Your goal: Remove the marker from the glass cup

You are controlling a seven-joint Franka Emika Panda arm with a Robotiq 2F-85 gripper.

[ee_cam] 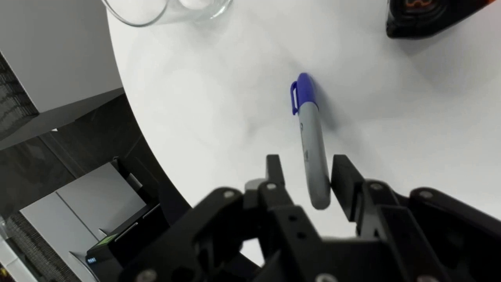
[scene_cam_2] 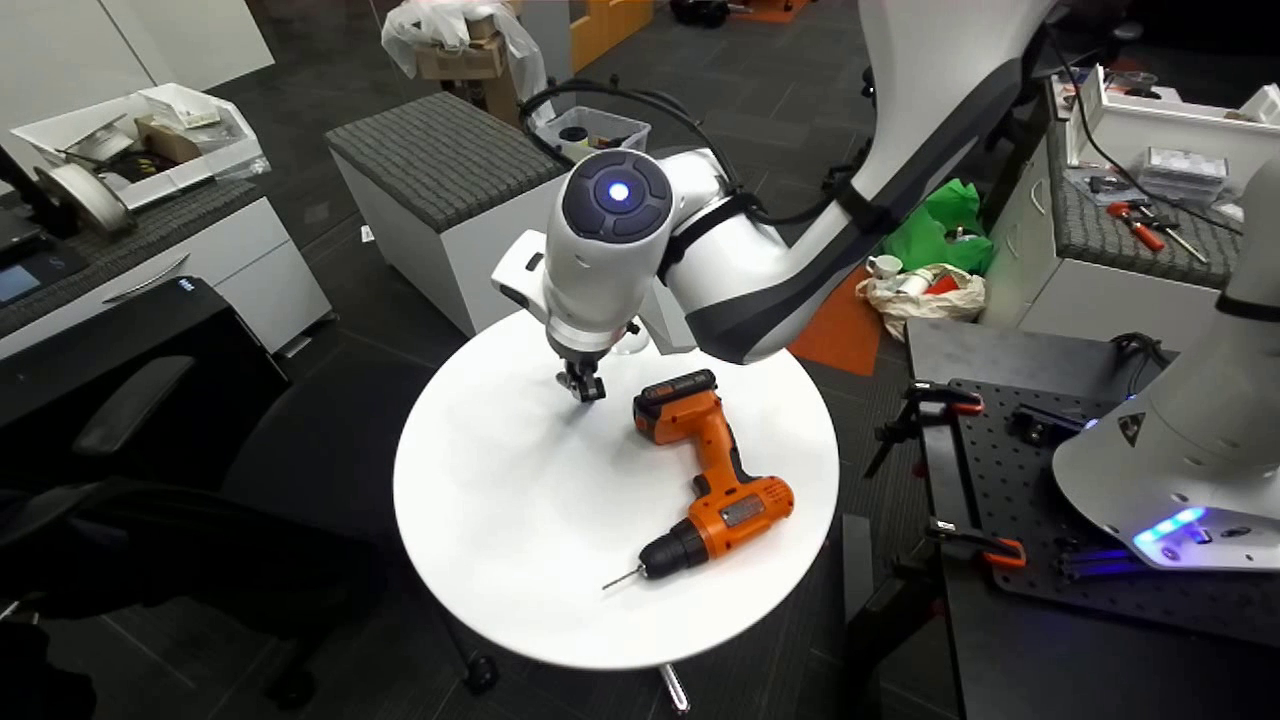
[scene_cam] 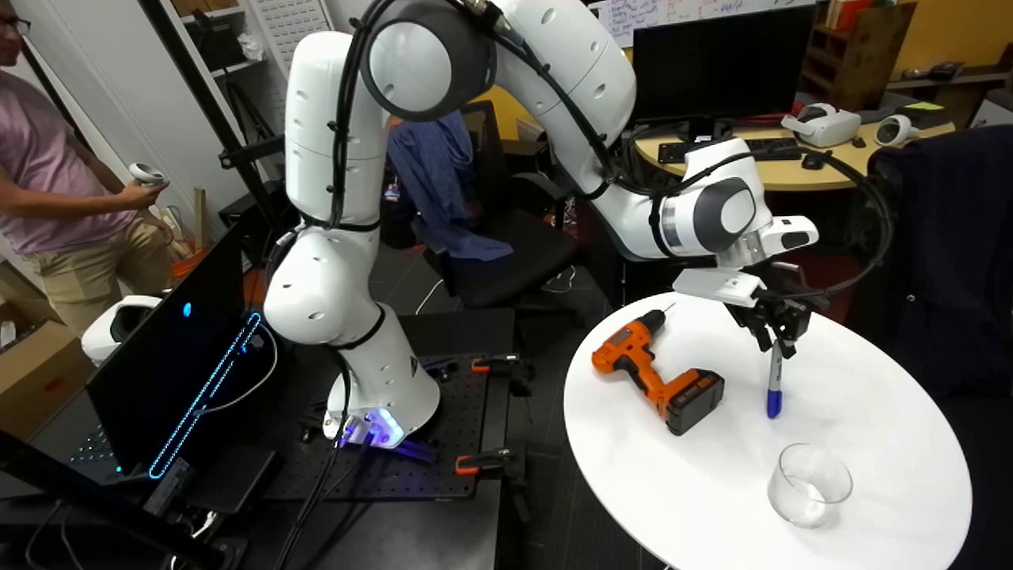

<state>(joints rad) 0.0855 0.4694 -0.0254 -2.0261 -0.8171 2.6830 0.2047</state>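
Note:
The marker, grey with a blue cap, shows below my gripper in an exterior view, cap end down. In the wrist view the marker has its grey end between the two fingers of my gripper. The fingers are apart, with a gap on the left; the right finger is close to or touching it. The clear glass cup stands apart from the marker; part of it shows in the wrist view. In an exterior view my gripper hides the marker, and the arm mostly hides the cup.
An orange-and-black power drill lies on the round white table, nearer the robot base. It also shows in an exterior view, and its black battery in the wrist view. The table edge curves past the cup.

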